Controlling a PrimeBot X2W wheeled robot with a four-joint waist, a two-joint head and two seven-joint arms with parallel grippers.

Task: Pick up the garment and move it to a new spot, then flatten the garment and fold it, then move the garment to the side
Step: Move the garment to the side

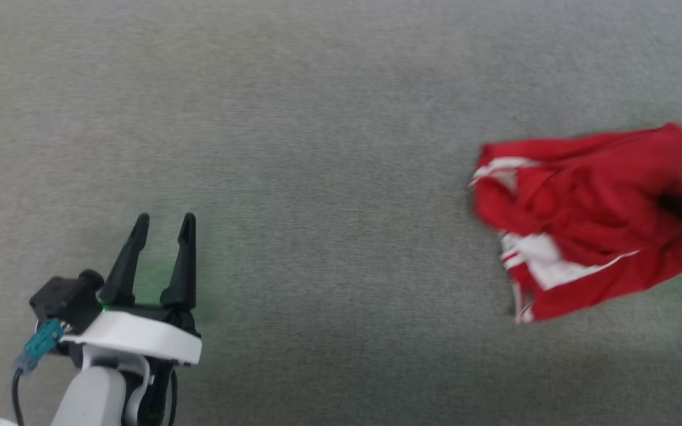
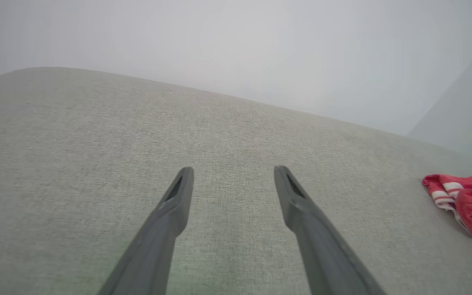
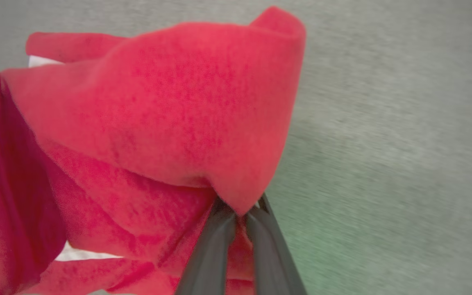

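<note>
The garment (image 1: 584,222), a red T-shirt with white sleeve patches and striped trim, hangs bunched at the right of the head view over the grey fabric surface. My right gripper (image 1: 669,204) comes in from the right edge and is shut on a red fold of it. In the right wrist view the two dark fingers (image 3: 215,250) pinch together under a peak of red cloth (image 3: 170,106), their tips buried in it. My left gripper (image 1: 162,226) stands open at the lower left, empty, far from the garment. A striped edge of the garment (image 2: 465,200) shows at the right of the left wrist view, beyond the left gripper (image 2: 232,174).
A grey woven surface (image 1: 317,148) spreads under everything. Its far edge (image 2: 260,104) meets a pale wall in the left wrist view. A teal connector and black cable (image 1: 36,349) hang at the left wrist.
</note>
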